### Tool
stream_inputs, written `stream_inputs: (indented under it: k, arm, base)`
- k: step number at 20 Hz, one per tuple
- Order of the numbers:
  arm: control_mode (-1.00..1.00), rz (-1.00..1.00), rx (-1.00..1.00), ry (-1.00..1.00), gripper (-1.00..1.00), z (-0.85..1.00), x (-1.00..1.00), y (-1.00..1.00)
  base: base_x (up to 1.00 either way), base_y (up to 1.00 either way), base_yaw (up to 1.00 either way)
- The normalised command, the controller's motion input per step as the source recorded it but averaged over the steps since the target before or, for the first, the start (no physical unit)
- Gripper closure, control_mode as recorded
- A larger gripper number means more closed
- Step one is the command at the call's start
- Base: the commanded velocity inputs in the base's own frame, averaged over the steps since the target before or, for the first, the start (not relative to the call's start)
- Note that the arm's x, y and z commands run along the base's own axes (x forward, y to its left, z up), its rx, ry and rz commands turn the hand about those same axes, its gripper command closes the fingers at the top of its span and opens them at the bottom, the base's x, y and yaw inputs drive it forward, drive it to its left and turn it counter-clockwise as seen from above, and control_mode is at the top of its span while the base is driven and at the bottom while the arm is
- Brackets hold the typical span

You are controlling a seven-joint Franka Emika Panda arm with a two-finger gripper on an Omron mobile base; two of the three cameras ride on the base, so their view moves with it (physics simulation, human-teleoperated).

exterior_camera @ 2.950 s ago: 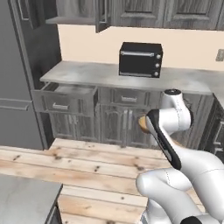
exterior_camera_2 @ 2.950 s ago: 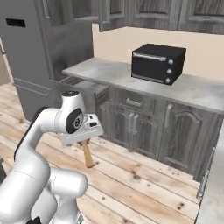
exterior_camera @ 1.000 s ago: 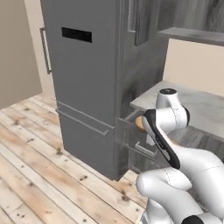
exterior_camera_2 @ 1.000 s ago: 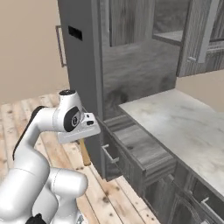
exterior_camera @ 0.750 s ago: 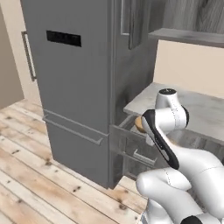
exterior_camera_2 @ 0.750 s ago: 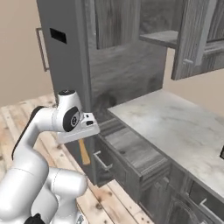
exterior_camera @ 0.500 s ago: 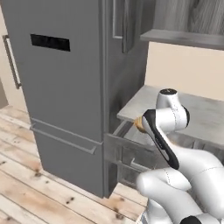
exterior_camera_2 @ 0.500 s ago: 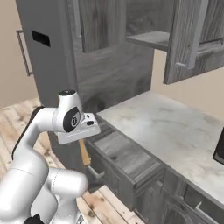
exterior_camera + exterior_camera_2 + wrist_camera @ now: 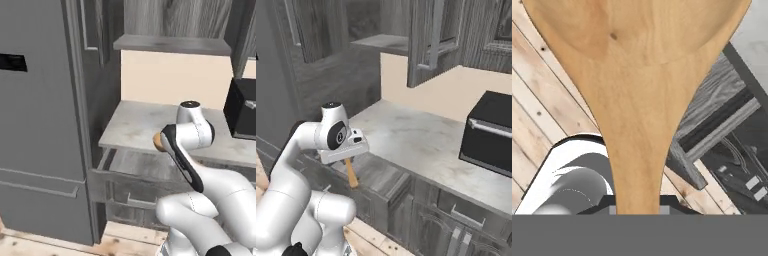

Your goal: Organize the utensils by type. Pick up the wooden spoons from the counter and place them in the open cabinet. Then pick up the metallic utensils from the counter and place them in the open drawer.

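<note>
Orange-brown wooden spoon [image 9: 637, 100], lt grey marbled counter [image 9: 406, 135], dk grey wood-grain drawer [image 9: 145, 167], blk oven [image 9: 488, 132]

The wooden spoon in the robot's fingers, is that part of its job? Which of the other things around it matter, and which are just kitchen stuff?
Part of the job:
- wooden spoon, held by the fingers
- open cabinet with its pale shelf
- open drawer
- counter

Just there:
- black oven on the counter
- tall grey fridge
- plank floor
</note>
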Motion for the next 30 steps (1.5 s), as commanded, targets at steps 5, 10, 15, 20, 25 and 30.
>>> stream_inputs:
  k: [5, 10, 15, 20, 25, 30]
  arm:
    - [1.00, 0.00, 0.00, 0.00, 1.00, 0.00, 0.00, 0.00]
    - [1.00, 0.00, 0.00, 0.00, 1.00, 0.00, 0.00, 0.00]
    - [1.00, 0.00, 0.00, 0.00, 1.00, 0.00, 0.00, 0.00]
    - [1.00, 0.00, 0.00, 0.00, 1.00, 0.00, 0.00, 0.00]
    - [1.00, 0.00, 0.00, 0.00, 1.00, 0.00, 0.00, 0.00]
    - [1.00, 0.00, 0.00, 0.00, 1.00, 0.00, 0.00, 0.00]
  base:
    - [0.33, 0.22, -0.55]
    - [0.31, 0.27, -0.41]
    - [0.18, 0.37, -0.27]
    - [0.36, 0.55, -0.10]
    - [0.52, 0.45, -0.01]
    - [0.55, 0.17, -0.01]
